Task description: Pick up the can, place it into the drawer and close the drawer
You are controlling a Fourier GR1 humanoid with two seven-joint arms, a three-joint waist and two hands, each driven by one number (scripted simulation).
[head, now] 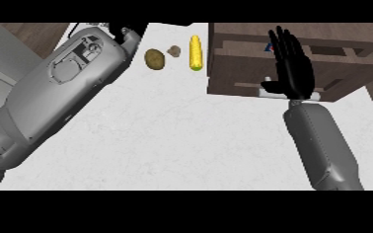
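The brown wooden drawer stands at the upper right of the white counter. My right hand is open over it, fingers straight and pointing away from me. A small red and blue patch of the can peeks out at the left edge of the fingers; the hand hides the rest. A pale piece shows by the thumb at the drawer's front. My left forearm fills the left side. Only a dark bit of the left hand shows at the top.
On the counter left of the drawer lie a brown potato, a small brown lump and a yellow corn cob. A wooden floor shows at the far upper left.
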